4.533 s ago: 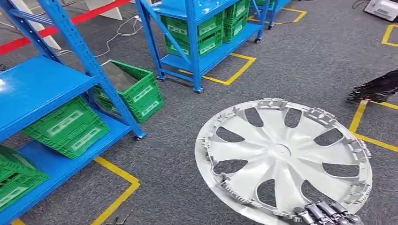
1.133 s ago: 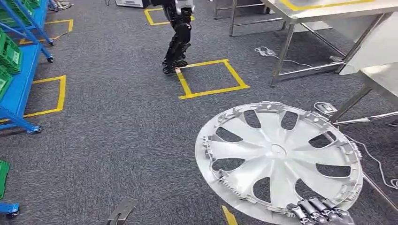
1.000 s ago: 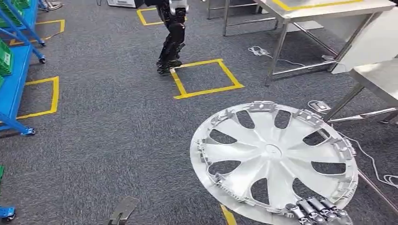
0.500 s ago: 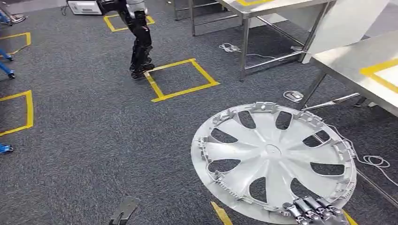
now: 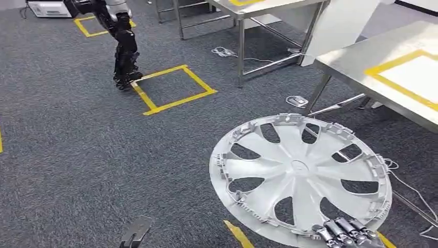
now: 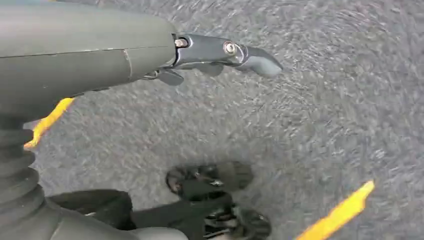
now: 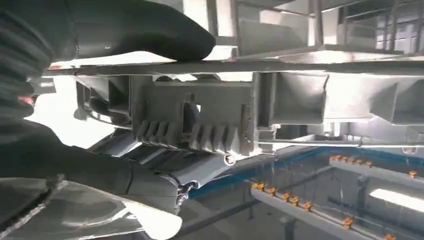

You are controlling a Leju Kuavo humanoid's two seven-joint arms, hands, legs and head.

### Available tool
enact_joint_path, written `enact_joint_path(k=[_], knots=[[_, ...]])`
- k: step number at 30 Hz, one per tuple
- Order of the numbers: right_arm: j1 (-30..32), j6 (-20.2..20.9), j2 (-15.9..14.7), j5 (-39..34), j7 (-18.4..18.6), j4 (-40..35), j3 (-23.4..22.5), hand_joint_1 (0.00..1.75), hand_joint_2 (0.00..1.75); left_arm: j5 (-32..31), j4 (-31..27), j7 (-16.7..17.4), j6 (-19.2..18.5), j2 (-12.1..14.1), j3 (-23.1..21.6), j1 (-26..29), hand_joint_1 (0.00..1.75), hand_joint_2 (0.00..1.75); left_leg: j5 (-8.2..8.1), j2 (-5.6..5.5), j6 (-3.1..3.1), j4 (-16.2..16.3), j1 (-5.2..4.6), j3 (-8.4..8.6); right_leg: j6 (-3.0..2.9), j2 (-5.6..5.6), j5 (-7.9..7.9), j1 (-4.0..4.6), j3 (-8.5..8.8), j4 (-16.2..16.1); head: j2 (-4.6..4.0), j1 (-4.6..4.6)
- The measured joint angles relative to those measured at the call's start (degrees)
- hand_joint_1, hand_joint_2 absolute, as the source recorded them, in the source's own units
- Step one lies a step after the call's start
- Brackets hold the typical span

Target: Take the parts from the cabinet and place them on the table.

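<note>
Wheel cover: we see the silver wheel cover held out in front of the body, lying nearly flat above the grey carpet, its ribbed, clipped side facing up toward the head camera. It touches neither floor nor table.

Right hand: our right hand grips the cover at the rim nearest the body, at the lower right of the head view, its fingers curled over the edge onto the upper face. In the right wrist view the thick thumb presses on one face of the rim while silver-grey fingers close on the other side, so the edge is pinched between them.

Left hand: our left hand hangs over the carpet with nothing in it; its fingers are straight and extended, not closed on anything.

Table: a steel table with a yellow taped rectangle on top stands ahead to the right, near the cover's far edge but apart from it. A second steel table stands farther back.

Floor: a yellow taped square marks the carpet, and the dark legs of another robot stand just beside it. A white cable trails beside the cover.
</note>
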Motion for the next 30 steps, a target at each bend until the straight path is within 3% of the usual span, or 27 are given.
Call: enact_joint_path(k=[1,2,3,4,5,6,8,10,11,12,13,14,16,17,18,19,20,21,22,24,26,27,28,29,30], knots=[[0.0,0.0,0.0,0.0,0.1,0.1,0.0,1.43,1.75,0.0,0.0,0.0,0.0,0.0,0.0,0.1,0.00,1.75,-0.02,0.68,0.02,0.0,-0.09,-0.02,0.21,-0.02,-0.99,-0.01,-1.53,3.4,0.00,-0.04],[0.0,0.0,-0.1,0.0,0.3,0.2,0.0,1.43,1.75,0.0,0.0,0.0,0.1,0.0,0.0,0.1,0.00,1.75,-0.05,1.29,0.04,0.1,-0.10,-0.01,0.34,-0.10,-0.33,0.00,-1.71,3.9,0.00,0.00],[0.0,0.0,-0.1,0.0,0.5,0.3,0.1,1.43,1.75,0.0,0.0,0.0,0.0,0.0,0.0,0.1,0.00,1.75,-0.12,1.81,-0.01,0.1,-0.10,0.01,0.46,-0.29,1.63,-0.02,-0.21,1.2,0.00,-0.04],[0.0,0.0,-0.2,0.0,0.5,0.3,0.1,1.43,1.75,0.0,0.0,0.0,0.1,0.0,0.0,0.0,0.00,1.75,-0.24,2.22,-0.12,0.3,-0.08,0.05,0.49,-0.71,4.11,-0.03,2.40,-3.6,0.00,0.00],[0.0,0.0,-0.2,0.0,0.6,0.4,0.1,1.43,1.75,0.0,0.0,0.0,0.1,-0.1,0.0,0.0,0.00,1.75,-0.48,2.66,-0.33,0.6,-0.04,0.09,0.48,-1.83,6.62,-0.04,5.89,-9.9,0.00,-0.02],[-0.2,0.0,-0.2,0.0,0.6,0.4,0.2,1.43,1.75,0.0,0.0,0.0,0.1,0.0,0.0,-0.1,0.00,1.75,-0.76,2.94,-0.73,1.0,-0.20,0.06,0.37,-4.14,6.31,0.15,7.98,-14.2,0.00,0.02],[-0.4,0.0,-0.3,0.0,0.6,0.4,0.3,1.43,1.75,0.0,0.0,0.0,0.1,0.0,0.0,-0.1,0.00,1.75,-1.02,3.48,-1.20,1.3,-0.67,-0.06,-1.10,-2.83,6.61,0.34,8.39,-14.2,0.00,-0.28],[-0.3,0.0,-0.3,0.0,0.7,0.5,0.6,1.43,1.75,0.0,0.0,0.0,0.1,0.0,0.0,-0.2,0.00,1.75,-0.94,4.18,-1.37,1.3,-0.56,0.07,-1.47,-2.11,6.62,0.53,8.11,-14.0,0.00,-0.22],[-0.4,0.0,-0.3,0.0,0.7,0.6,0.7,1.43,1.75,0.0,0.0,0.0,0.0,0.0,0.0,-0.3,0.00,1.75,-1.20,4.46,-1.70,1.5,-0.52,0.06,-1.95,-1.68,6.85,0.29,8.13,-14.2,0.00,-0.17],[-0.4,0.0,-0.3,0.0,0.9,0.6,0.8,1.43,1.75,0.0,0.0,0.0,0.0,0.0,0.0,-0.4,0.00,1.75,-2.09,2.94,-2.25,2.3,-0.29,-0.11,-2.32,-1.44,7.03,0.08,8.15,-14.3,0.00,-0.24],[-0.5,0.0,-0.3,0.0,1.1,0.7,1.0,1.43,1.75,0.0,0.0,0.0,0.0,0.0,0.0,-0.4,0.00,1.75,-4.15,1.30,-2.57,4.9,-0.13,-1.17,-2.65,-1.12,7.09,0.00,8.10,-14.3,0.00,-0.46],[-0.6,0.0,-0.4,0.0,1.3,0.7,1.1,1.43,1.75,0.0,0.0,0.0,0.0,0.0,0.0,-0.4,0.00,1.75,-6.72,0.50,-2.78,9.6,0.07,-3.12,-2.84,-0.70,7.15,0.00,7.98,-14.3,0.00,-0.44],[-0.7,0.0,-0.5,0.0,1.6,0.8,1.3,1.43,1.75,0.0,0.0,0.0,0.0,0.0,0.0,-0.2,0.00,1.75,-10.19,0.21,-2.97,18.0,0.26,-6.94,-2.97,0.18,7.21,0.03,7.77,-14.2,0.00,-0.46],[-0.7,0.0,-0.6,0.0,1.9,0.9,1.5,1.43,1.75,0.0,0.0,0.0,0.0,0.0,0.0,-0.1,0.00,1.75,-10.33,0.18,-2.95,20.3,0.30,-7.96,-3.00,0.82,7.26,0.03,7.75,-14.2,0.00,-0.46],[-0.7,0.0,-0.6,0.0,2.2,1.0,1.6,1.43,1.75,0.0,0.0,0.0,0.0,0.0,0.0,-0.1,0.00,1.75,-8.98,0.17,-2.87,19.2,0.33,-7.45,-2.97,1.36,7.28,0.03,7.81,-14.2,0.00,-0.46],[-0.7,0.0,-0.6,0.0,2.6,1.1,1.7,1.43,1.75,0.0,0.0,0.0,0.0,0.1,0.0,-0.2,0.00,1.75,-6.54,0.07,-2.71,15.7,0.35,-5.94,-2.95,1.90,7.29,0.02,7.87,-14.2,0.00,-0.46],[-0.7,0.0,-0.7,0.0,2.9,1.2,1.9,1.43,1.75,0.0,0.0,0.0,0.0,0.1,0.0,-0.3,0.00,1.75,-3.79,-0.37,-2.49,10.9,0.39,-3.77,-2.89,2.44,7.31,0.01,7.98,-14.1,0.00,-0.46],[-0.8,0.0,-0.7,0.0,3.3,1.2,2.0,1.43,1.75,-0.1,0.0,0.0,0.0,0.1,0.0,-0.3,0.00,1.75,-1.21,-1.82,-2.27,5.5,0.48,-1.45,-2.78,2.90,7.35,-0.04,8.01,-14.1,0.00,-0.46],[-0.9,0.0,-0.9,0.0,3.6,1.2,2.0,1.43,1.75,-0.1,0.0,0.0,0.0,0.1,0.0,-0.4,0.00,1.75,-1.08,-4.64,-2.04,2.9,0.61,-0.38,-2.45,3.29,7.38,0.10,7.81,-14.0,0.00,-0.35],[-1.2,0.0,-1.2,0.0,4.0,1.3,2.1,1.43,1.75,-0.3,0.0,0.0,0.1,0.1,0.0,-0.4,0.00,1.75,-1.26,-4.05,-2.04,2.2,0.55,-0.61,-1.52,4.38,7.79,-0.01,6.84,-13.8,0.00,-0.42],[-1.2,0.0,-1.4,0.0,4.4,1.3,2.4,1.43,1.75,-0.3,-0.1,0.0,0.3,0.1,0.0,-0.5,0.00,1.75,-0.96,-3.19,-1.49,2.0,0.42,-0.73,-0.70,5.33,8.22,-0.24,6.57,-14.2,0.00,-0.35],[-1.3,0.0,-1.7,0.0,4.5,1.3,2.5,1.43,1.75,-0.3,-0.1,0.0,0.3,0.0,0.0,-0.7,0.00,1.75,-0.48,-2.42,-0.89,1.3,0.90,-0.60,-0.51,4.90,7.82,-0.41,6.17,-13.8,0.00,-0.44],[-1.3,0.0,-1.7,0.0,4.5,1.3,2.6,1.43,1.75,-0.4,-0.1,-0.1,0.4,0.0,0.0,-0.8,0.00,1.75,-0.39,-1.96,-0.66,1.3,0.72,-0.55,-0.44,2.46,6.70,-0.05,5.32,-12.5,0.00,-0.17],[-1.7,0.0,-1.9,0.0,4.5,1.3,2.7,1.43,1.75,-0.4,-0.1,-0.3,0.5,-0.1,0.0,-0.9,0.00,1.75,-0.34,-1.43,-0.41,1.3,0.64,-0.71,-0.37,0.90,4.24,-0.01,3.48,-8.4,0.00,0.21],[-1.8,0.0,-2.0,0.0,4.5,1.3,2.8,1.43,1.75,-0.4,-0.1,-0.5,0.5,-0.1,0.0,-0.8,0.00,1.75,-0.33,-0.79,-0.38,1.3,0.50,-0.77,-0.27,0.17,2.05,-0.01,1.35,-3.6,0.00,0.31]])
